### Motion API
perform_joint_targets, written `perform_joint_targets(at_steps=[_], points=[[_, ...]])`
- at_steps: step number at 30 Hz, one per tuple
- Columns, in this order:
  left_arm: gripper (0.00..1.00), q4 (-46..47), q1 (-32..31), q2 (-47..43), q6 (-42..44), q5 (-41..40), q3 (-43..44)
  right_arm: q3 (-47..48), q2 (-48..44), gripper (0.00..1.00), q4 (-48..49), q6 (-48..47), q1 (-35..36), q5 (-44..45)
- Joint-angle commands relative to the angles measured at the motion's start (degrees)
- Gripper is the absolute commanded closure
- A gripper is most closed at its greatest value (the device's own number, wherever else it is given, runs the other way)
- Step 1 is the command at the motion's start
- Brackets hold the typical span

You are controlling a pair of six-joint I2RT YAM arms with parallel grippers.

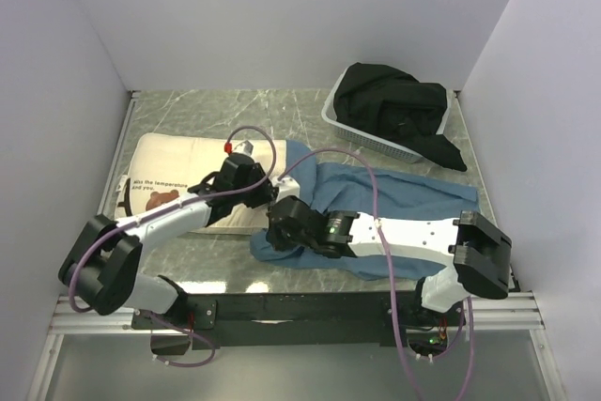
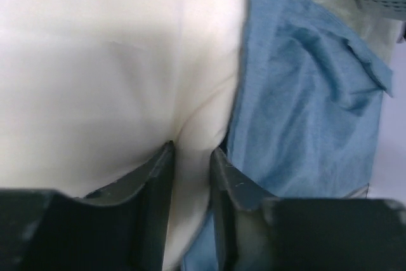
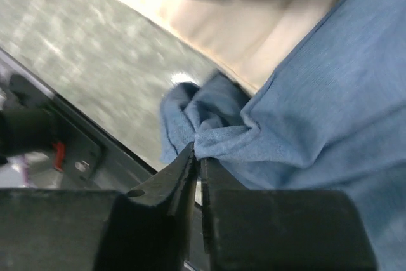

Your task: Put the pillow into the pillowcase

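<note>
On the left side of the table (image 1: 216, 110) sits what the job is about, and the rest goes on to the right:

- One pillow (image 1: 169, 152) lies flat at the left. It is cream, with a little brown bear on its near end. Almost all of it is outside the case, and its right end is inside the blue cloth.
- One left gripper (image 2: 191, 148) is at that right end. Its two fingers stand a little apart, with a fold of the pillow between them. I cannot tell if they squeeze it or only touch it. I think it is there to push the pillow further into the case.
- One right gripper (image 3: 197, 155) is next. Its jaws are almost closed, pinching a small bunch of blue cloth near the front edge of the table. I think it holds this edge so the case stays put and its mouth can be lifted.
- One pillowcase (image 1: 413, 199) spreads out to the right, blue, wrinkled and flat — its left end holds the pillow's right end.
- One white basket (image 1: 346, 124) stands at the far right corner, well apart from the work, with one heap of black cloth (image 1: 394, 105) spilling over its side. It seems to be just put aside.
</note>
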Motion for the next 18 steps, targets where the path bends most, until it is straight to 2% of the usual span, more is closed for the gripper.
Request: perform_joint_targets(at_steps=[1, 2, 5, 7, 10, 15, 18], points=[[0.56, 1.3, -0.3, -6.8, -1.5, 0.7, -0.5, -1.6, -4.2, 0.80, -0.2, -1.8, 0.1, -0.4], [0.46, 0.1, -0.3, -8.0, -1.4, -0.6, -0.2, -1.6, -4.6, 0.77, -0.5, -2.1, 0.0, -0.6], [0.30, -5.0, -0.3, -12.7, -0.8, -4.7, 1.0, -1.9, -7.2, 0.64, -1.8, -2.8, 0.0, -0.3], [0.26, -8.7, -0.2, -15.0, -0.2, -6.9, 1.7, -1.4, -9.3, 0.54, -3.7, -3.4, -0.4, 0.3], [0.16, -15.3, 0.2, -16.7, 0.2, -13.9, 4.5, 0.2, -10.9, 0.47, -6.8, -5.0, -2.7, 2.1], [0.02, -24.2, 5.1, -20.9, -3.8, -26.6, 5.1, 5.5, -10.2, 0.46, -9.8, -9.2, -12.6, -1.0], [0.01, -24.6, 10.8, -22.2, -5.8, -25.7, 2.9, 12.8, -4.5, 0.46, -12.7, -12.2, -18.4, -0.7]])
